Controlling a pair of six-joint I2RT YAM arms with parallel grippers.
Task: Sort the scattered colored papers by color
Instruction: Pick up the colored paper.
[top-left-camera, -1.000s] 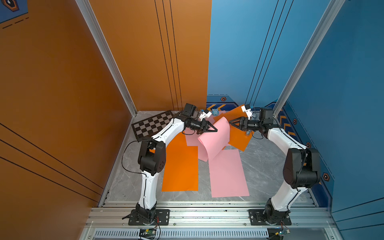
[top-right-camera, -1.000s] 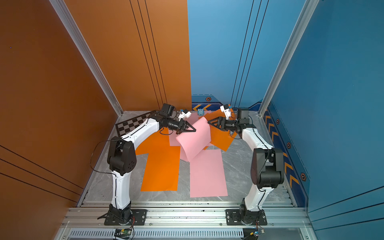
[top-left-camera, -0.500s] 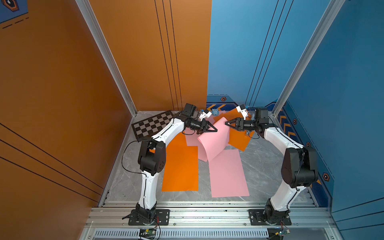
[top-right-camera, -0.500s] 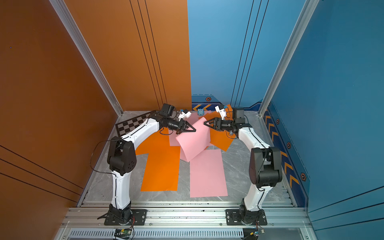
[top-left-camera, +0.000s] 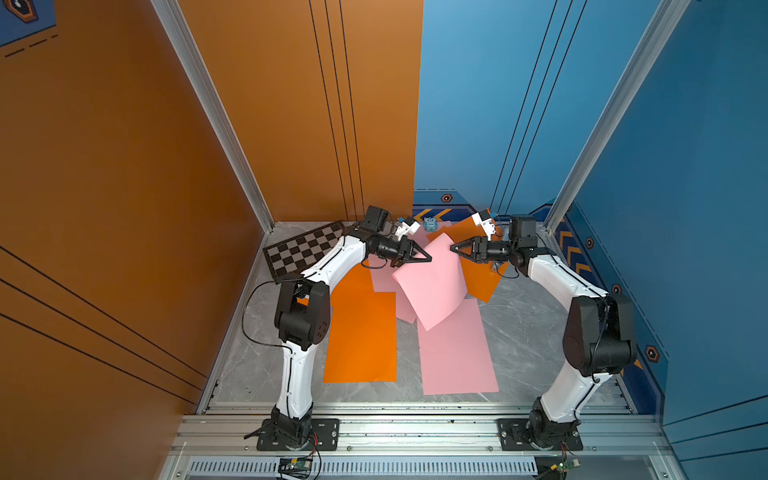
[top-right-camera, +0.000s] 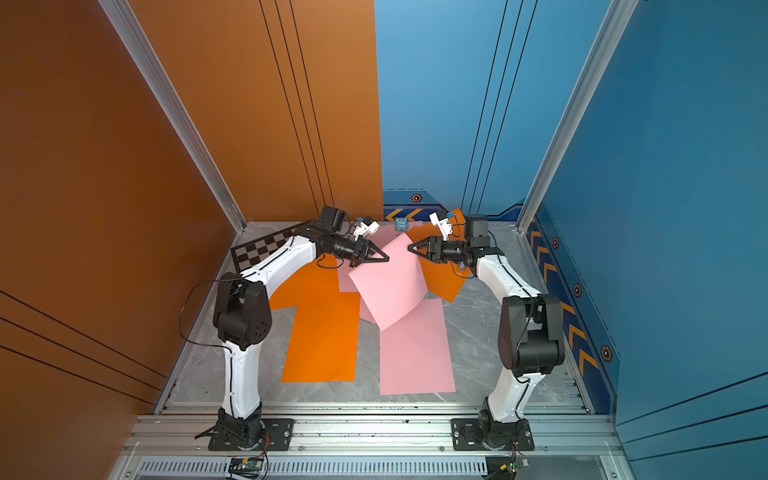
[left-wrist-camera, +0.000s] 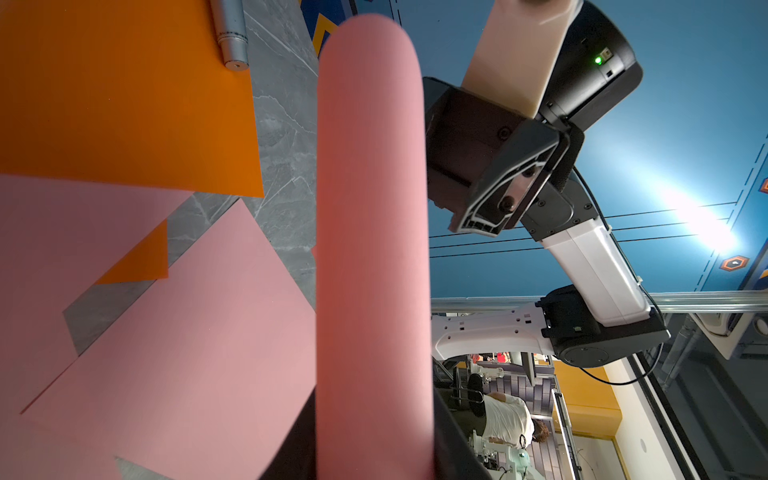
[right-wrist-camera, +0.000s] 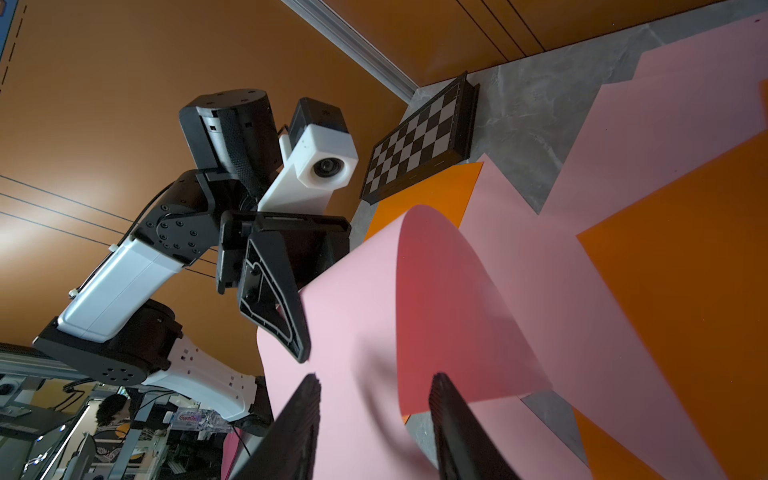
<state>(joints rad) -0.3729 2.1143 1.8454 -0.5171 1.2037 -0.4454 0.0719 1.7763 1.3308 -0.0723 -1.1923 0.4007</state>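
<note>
Right gripper (top-left-camera: 453, 248) advanced; lifted pink sheet (top-left-camera: 434, 286) slants diagonally.

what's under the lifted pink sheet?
Partly showing beneath the lifted pink sheet: a flat pink sheet, an orange sheet, grey tabletop. Whatever lies directly under its middle is covered.

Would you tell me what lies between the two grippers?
The raised, curled pink sheet, gripped by the left gripper, fills the gap toward the right gripper, as both top views show.
</note>
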